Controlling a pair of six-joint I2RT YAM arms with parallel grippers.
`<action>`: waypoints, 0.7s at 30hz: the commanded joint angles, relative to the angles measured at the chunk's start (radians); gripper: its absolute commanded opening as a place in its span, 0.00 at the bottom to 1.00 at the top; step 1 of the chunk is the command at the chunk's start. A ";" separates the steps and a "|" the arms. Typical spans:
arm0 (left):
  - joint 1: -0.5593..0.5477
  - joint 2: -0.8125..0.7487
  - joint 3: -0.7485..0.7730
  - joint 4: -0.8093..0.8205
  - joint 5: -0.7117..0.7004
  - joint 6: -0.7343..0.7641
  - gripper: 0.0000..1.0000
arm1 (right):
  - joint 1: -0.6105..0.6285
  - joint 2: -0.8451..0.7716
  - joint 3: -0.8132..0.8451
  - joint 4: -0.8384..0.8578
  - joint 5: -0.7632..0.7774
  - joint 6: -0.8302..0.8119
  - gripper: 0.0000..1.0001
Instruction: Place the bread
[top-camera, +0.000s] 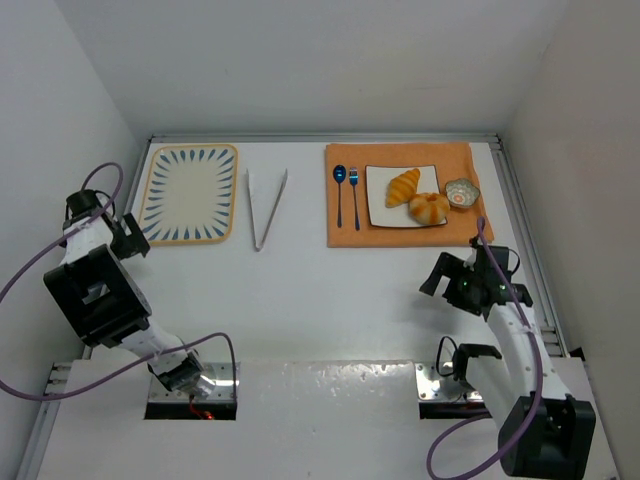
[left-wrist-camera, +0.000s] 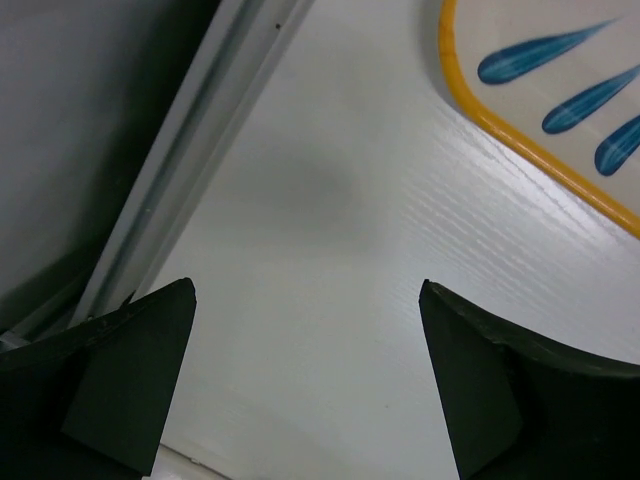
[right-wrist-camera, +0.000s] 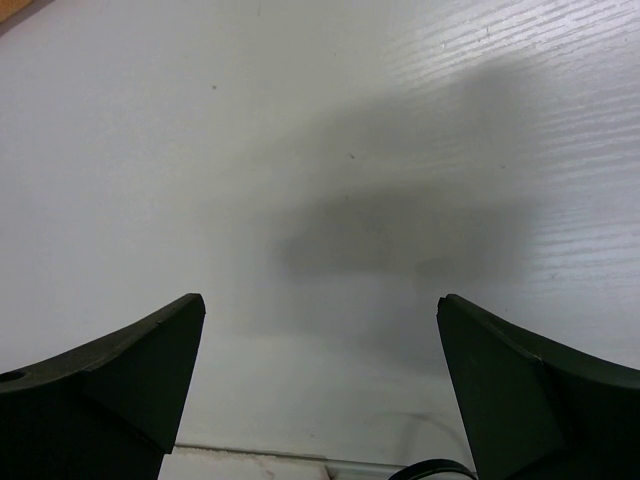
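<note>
The croissant (top-camera: 402, 186) and the round bun (top-camera: 429, 208) lie on a white square plate (top-camera: 381, 208) on an orange mat (top-camera: 400, 233) at the back right. My left gripper (top-camera: 131, 238) is open and empty, low over the table beside the blue-petal tray (top-camera: 190, 193); the tray's yellow rim shows in the left wrist view (left-wrist-camera: 540, 150). My right gripper (top-camera: 452, 277) is open and empty over bare table, in front of the mat. Neither wrist view shows the bread.
White tongs (top-camera: 268, 207) lie between the tray and the mat. A blue spoon (top-camera: 339, 190) and fork (top-camera: 354, 195) lie left of the plate. A small patterned bowl (top-camera: 461, 193) sits right of the bun. Walls close in on both sides.
</note>
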 joint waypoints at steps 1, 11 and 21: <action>0.013 0.005 -0.008 0.038 0.053 0.026 1.00 | 0.000 0.013 -0.003 0.072 0.006 0.020 1.00; 0.013 0.017 0.001 0.038 0.063 0.026 1.00 | 0.000 0.033 -0.003 0.087 0.006 0.024 1.00; 0.013 0.017 0.010 0.038 0.095 0.026 1.00 | 0.002 -0.002 0.000 0.061 0.018 0.014 1.00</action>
